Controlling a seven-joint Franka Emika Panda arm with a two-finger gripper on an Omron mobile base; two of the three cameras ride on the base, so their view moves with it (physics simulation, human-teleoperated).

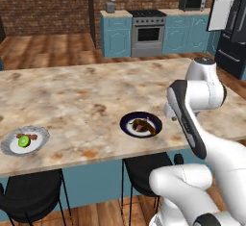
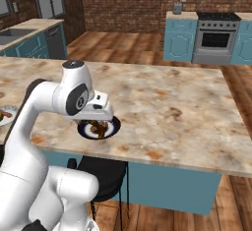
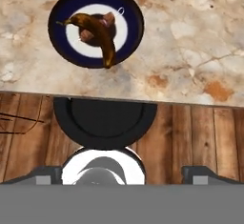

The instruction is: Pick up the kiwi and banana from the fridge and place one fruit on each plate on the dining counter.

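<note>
The gripper (image 3: 122, 173) is wide open and holds nothing. Its two dark fingertips (image 3: 47, 174) stand far apart at the bottom of the hand view. It hangs in the air above the near edge of the counter (image 1: 86, 100).

Just ahead of the gripper and below it sits the dark plate (image 3: 57, 42) with the white middle. The banana (image 3: 97, 32) lies on that plate, brown and curved, and not touched by the fingertips. In the left base view the same plate (image 1: 129, 125) with the banana (image 1: 143, 126) is just beside the hand, to its left. In the right base view the hand covers part of the plate (image 2: 114, 127).

A black stool (image 3: 105, 120) is right under the gripper, on the wood floor.

Far off to the gripper's left, along the same counter edge, is the grey plate (image 1: 42, 134). The green kiwi (image 1: 23, 141) rests on it.

The fridge (image 1: 233, 28) is well away, behind the counter on the right, with its door open.
</note>
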